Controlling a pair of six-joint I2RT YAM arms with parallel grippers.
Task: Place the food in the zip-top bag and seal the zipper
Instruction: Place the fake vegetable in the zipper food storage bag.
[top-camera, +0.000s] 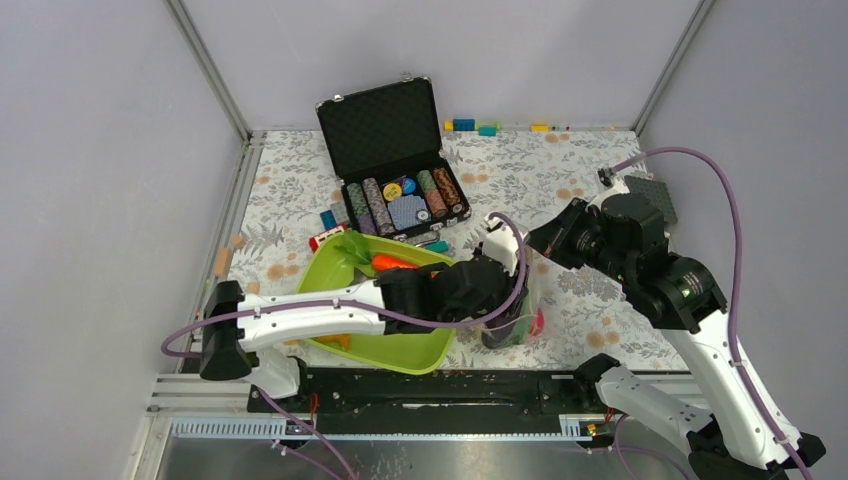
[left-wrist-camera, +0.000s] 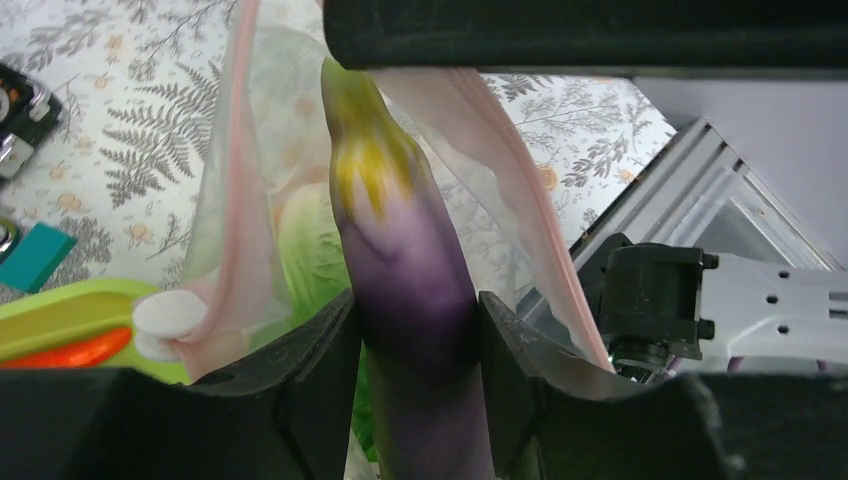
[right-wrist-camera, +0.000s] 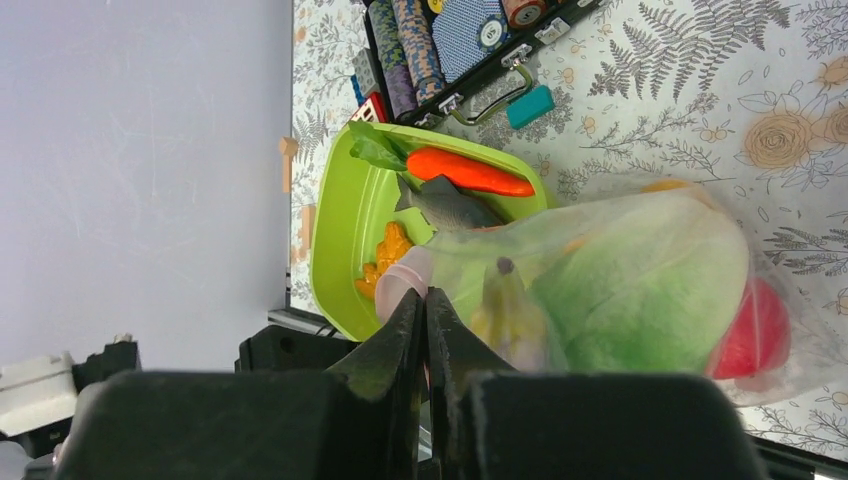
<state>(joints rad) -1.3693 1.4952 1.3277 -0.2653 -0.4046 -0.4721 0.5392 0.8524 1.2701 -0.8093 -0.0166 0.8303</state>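
My left gripper (left-wrist-camera: 415, 330) is shut on the purple eggplant (left-wrist-camera: 410, 280), whose yellow-green stem end points into the open mouth of the clear zip-top bag (left-wrist-camera: 270, 150). The pinkish zipper strip (left-wrist-camera: 235, 200) runs on both sides of the eggplant. My right gripper (right-wrist-camera: 425, 300) is shut on the zipper strip (right-wrist-camera: 405, 275) and holds the mouth up. Green lettuce (right-wrist-camera: 640, 290) and a red apple (right-wrist-camera: 755, 330) lie inside the bag (right-wrist-camera: 610, 225). The orange carrot (right-wrist-camera: 465, 172), grey fish (right-wrist-camera: 450, 205) and orange fruit (right-wrist-camera: 385, 260) lie in the lime-green tray (right-wrist-camera: 335, 230). In the top view both grippers meet over the bag (top-camera: 520, 315).
An open black case of poker chips (top-camera: 395, 160) stands behind the tray (top-camera: 400, 350). A teal block (right-wrist-camera: 530, 105) lies by the case. Small coloured blocks (top-camera: 470, 125) sit along the back wall. The black rail (top-camera: 430, 390) runs at the near edge.
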